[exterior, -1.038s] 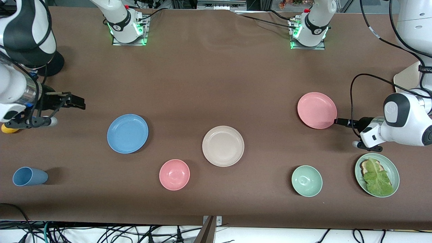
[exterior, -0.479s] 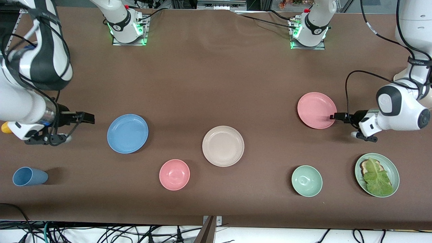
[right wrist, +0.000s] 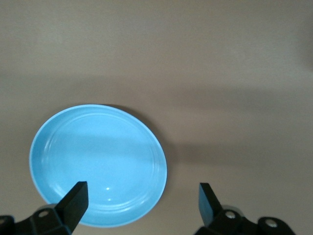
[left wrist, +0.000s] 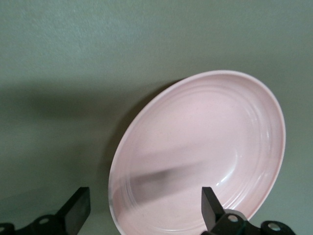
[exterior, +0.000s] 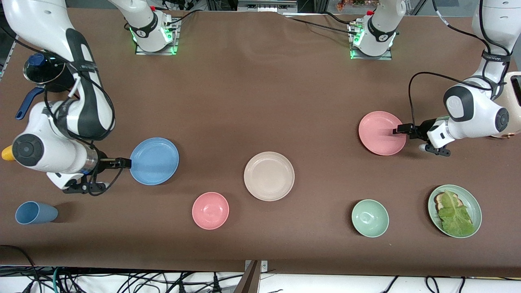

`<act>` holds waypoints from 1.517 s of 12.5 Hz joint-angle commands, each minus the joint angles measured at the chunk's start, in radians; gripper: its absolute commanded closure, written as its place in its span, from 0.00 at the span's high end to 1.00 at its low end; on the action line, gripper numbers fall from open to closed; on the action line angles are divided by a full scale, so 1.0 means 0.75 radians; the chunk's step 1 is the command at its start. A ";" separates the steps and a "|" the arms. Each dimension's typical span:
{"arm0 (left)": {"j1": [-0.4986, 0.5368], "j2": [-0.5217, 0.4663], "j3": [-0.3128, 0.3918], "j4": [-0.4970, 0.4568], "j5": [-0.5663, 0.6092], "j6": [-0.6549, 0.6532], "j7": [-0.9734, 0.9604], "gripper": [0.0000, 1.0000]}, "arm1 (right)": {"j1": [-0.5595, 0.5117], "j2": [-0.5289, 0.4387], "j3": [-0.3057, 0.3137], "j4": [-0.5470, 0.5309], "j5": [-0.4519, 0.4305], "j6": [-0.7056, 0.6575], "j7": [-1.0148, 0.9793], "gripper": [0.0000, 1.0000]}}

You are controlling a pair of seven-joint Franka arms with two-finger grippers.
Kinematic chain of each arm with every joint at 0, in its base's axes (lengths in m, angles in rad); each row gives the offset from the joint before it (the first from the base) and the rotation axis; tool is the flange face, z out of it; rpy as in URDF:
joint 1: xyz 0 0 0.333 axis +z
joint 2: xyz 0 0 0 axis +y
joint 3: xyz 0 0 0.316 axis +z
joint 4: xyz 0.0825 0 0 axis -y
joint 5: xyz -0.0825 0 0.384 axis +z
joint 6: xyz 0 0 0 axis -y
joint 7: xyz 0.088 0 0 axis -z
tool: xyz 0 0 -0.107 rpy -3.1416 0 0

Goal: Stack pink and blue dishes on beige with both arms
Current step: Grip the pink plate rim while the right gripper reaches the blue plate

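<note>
The sky blue plate (exterior: 154, 161) lies toward the right arm's end of the table. My right gripper (exterior: 124, 163) is at its rim, open; in the right wrist view the blue plate (right wrist: 98, 164) reaches partly between the spread fingers of the gripper (right wrist: 142, 200). The pink plate (exterior: 381, 133) lies toward the left arm's end. My left gripper (exterior: 399, 130) is open at its rim, and the left wrist view shows the pink plate (left wrist: 205, 147) with its edge between the two fingers of the gripper (left wrist: 144, 210). The beige plate (exterior: 269, 176) sits bare mid-table.
A pink bowl (exterior: 210, 210), a pale green bowl (exterior: 370, 218) and a green dish with lettuce on bread (exterior: 454, 210) stand nearer the camera. A blue cup (exterior: 36, 213) lies near the right arm's end, with a lidded pot (exterior: 42, 71) farther back.
Both arms have swung inward. The right gripper has moved up to the blue plate's rim, and the left gripper has slid onto the pink plate's edge. No plate has moved.
</note>
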 commanded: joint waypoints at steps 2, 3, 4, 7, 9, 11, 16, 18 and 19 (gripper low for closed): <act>0.013 0.010 0.001 -0.033 -0.065 0.064 0.058 0.95 | -0.005 -0.021 0.006 -0.157 0.013 0.195 0.002 1.00; 0.013 0.023 0.001 -0.027 -0.073 0.068 0.056 0.62 | -0.005 -0.023 0.006 -0.210 0.013 0.257 0.002 1.00; 0.015 0.031 0.001 -0.021 -0.073 0.068 0.054 0.28 | -0.007 -0.023 0.006 -0.253 0.013 0.324 0.002 1.00; 0.034 0.045 0.003 0.004 -0.077 0.064 0.058 0.00 | -0.005 -0.023 0.009 -0.382 0.015 0.490 0.004 0.99; 0.034 0.043 0.003 0.034 -0.061 0.054 0.056 0.00 | -0.007 -0.023 0.009 -0.399 0.015 0.490 0.004 0.95; 0.038 0.043 0.003 0.063 -0.061 0.022 0.098 0.00 | -0.007 -0.021 0.009 -0.401 0.015 0.490 0.004 0.86; 0.032 0.031 -0.012 0.136 -0.079 -0.119 0.069 0.00 | -0.009 -0.019 0.009 -0.442 0.015 0.531 -0.006 0.63; 0.007 0.019 -0.113 0.239 -0.091 -0.218 -0.154 0.00 | -0.009 -0.019 0.009 -0.442 0.015 0.531 -0.006 0.52; 0.003 0.013 -0.177 0.267 -0.091 -0.220 -0.250 0.00 | -0.009 -0.019 0.009 -0.442 0.015 0.531 -0.006 0.46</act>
